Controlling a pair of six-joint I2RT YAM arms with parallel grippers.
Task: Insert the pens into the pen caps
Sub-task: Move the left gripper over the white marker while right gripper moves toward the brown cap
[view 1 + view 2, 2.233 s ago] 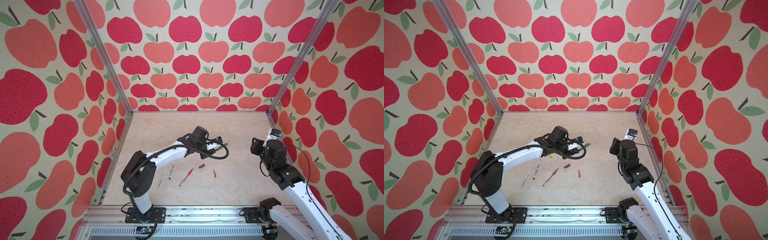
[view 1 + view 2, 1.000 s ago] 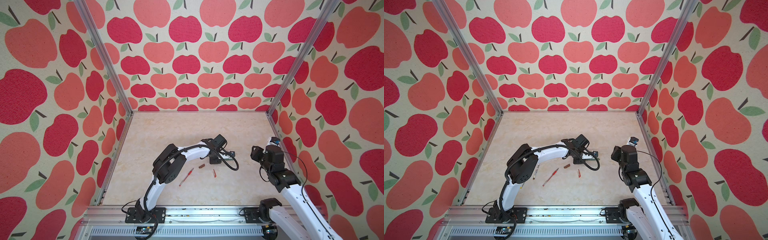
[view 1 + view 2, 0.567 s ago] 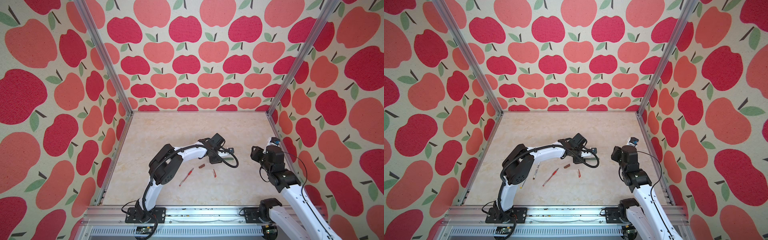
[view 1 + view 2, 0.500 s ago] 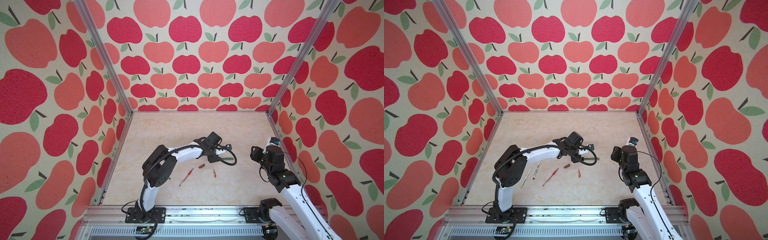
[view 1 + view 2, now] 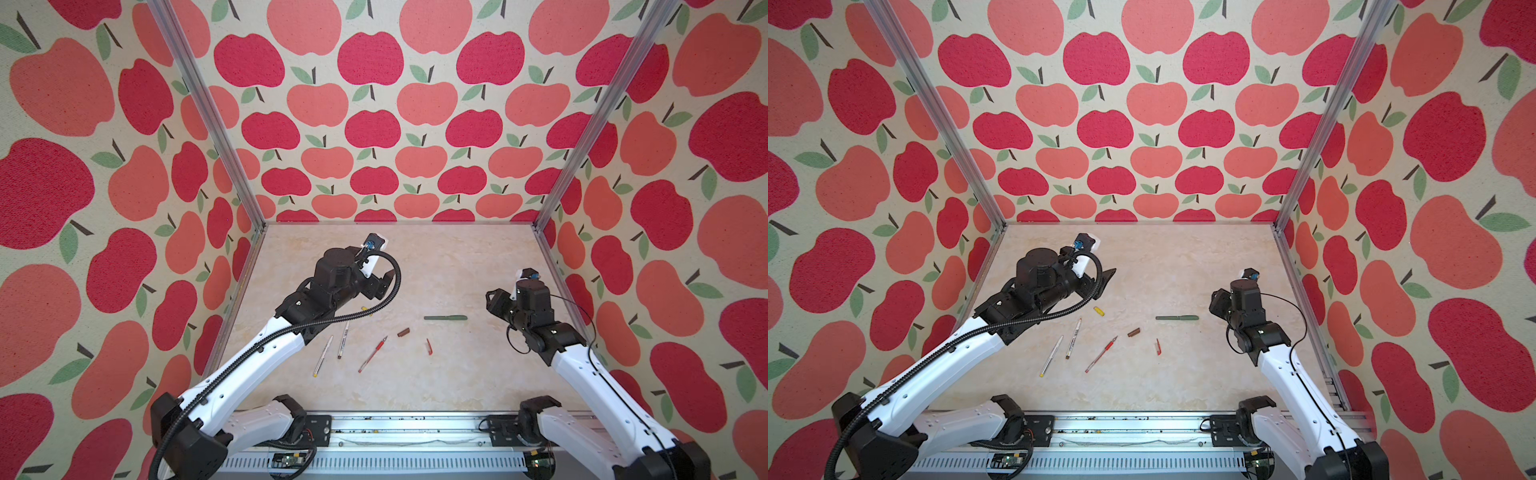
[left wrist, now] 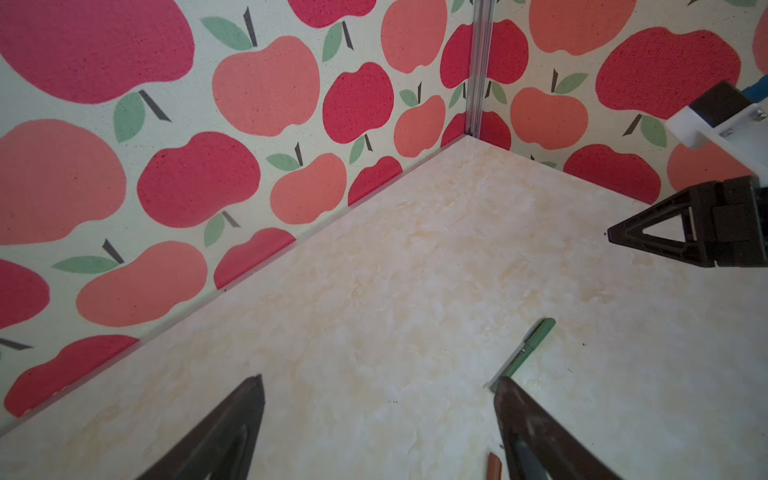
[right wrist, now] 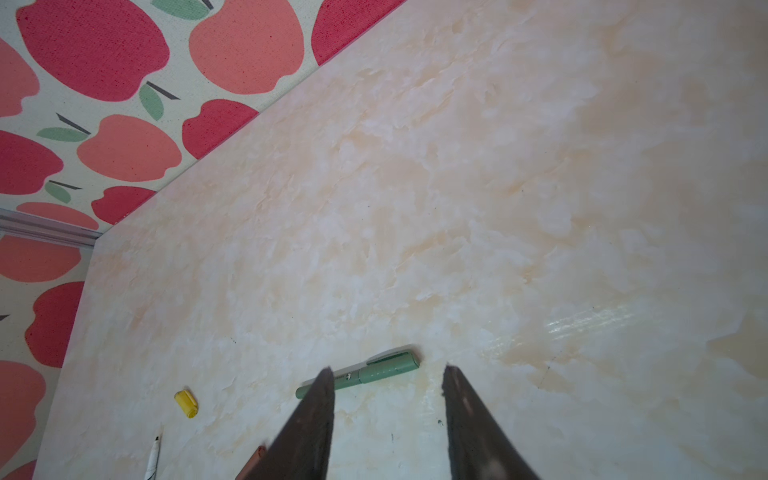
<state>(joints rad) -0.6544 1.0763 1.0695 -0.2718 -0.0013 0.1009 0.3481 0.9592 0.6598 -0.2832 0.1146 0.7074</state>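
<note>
The left arm point(image 5: 266, 353) is hovering over the worktop point(image 5: 415, 266), its jaws standing wide apart and gripping nothing, likely readying for a pick. Near it, the yellow-ended pen point(image 5: 323, 356), brown-ended pen point(image 5: 343, 340), yellow cap point(image 5: 1098, 311), red pen point(image 5: 372, 354), brown cap point(image 5: 403, 332) and red cap point(image 5: 429, 346) are lying loose, unpaired. The green pen point(image 5: 445, 318) is lying flat, seemingly wearing its cap. The right arm point(image 5: 582, 365) is hanging beside it, jaws partly open and empty, the pen just beyond their tips.
</note>
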